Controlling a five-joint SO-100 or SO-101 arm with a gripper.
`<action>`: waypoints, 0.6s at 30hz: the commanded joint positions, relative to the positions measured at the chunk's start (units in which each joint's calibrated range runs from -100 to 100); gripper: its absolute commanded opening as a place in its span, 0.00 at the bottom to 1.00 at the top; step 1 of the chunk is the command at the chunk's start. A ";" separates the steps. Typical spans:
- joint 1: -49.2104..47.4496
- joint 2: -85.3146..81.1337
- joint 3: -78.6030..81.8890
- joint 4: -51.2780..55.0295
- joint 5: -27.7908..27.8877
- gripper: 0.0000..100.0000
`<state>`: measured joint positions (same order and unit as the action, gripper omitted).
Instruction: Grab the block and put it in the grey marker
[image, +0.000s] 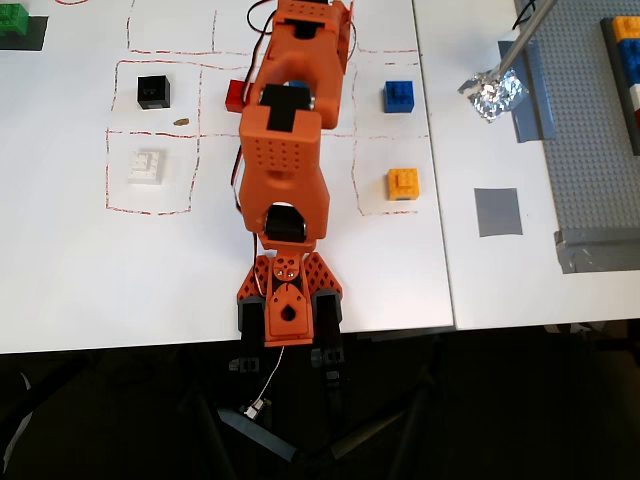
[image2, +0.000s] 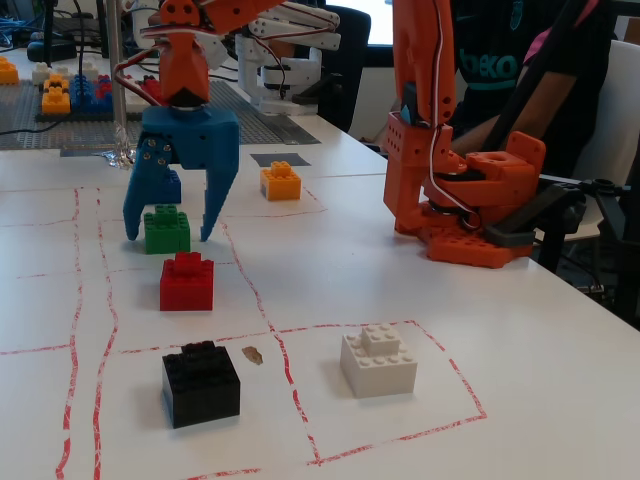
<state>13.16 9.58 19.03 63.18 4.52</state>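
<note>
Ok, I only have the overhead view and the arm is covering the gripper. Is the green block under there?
Observer: Yes. In the fixed view the green block sits between the fingers of the gripper.
Operator: Jaws open or closed?
Observer: Open. There is a blue finger on each side of the block, and they look clear of it.
Operator: Is the block off the table?
Observer: No, it rests on the table, just behind the red brick.

Overhead view straight down over the whole table (image: 180, 290); fixed view low, close, across its red-lined grid
</note>
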 joint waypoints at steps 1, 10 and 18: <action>-0.59 -1.87 -3.34 -1.88 0.88 0.18; -0.24 -7.21 -2.62 -0.90 2.54 0.00; 0.12 -19.36 -2.80 7.67 3.52 0.00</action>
<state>13.16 -0.47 19.21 68.09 7.20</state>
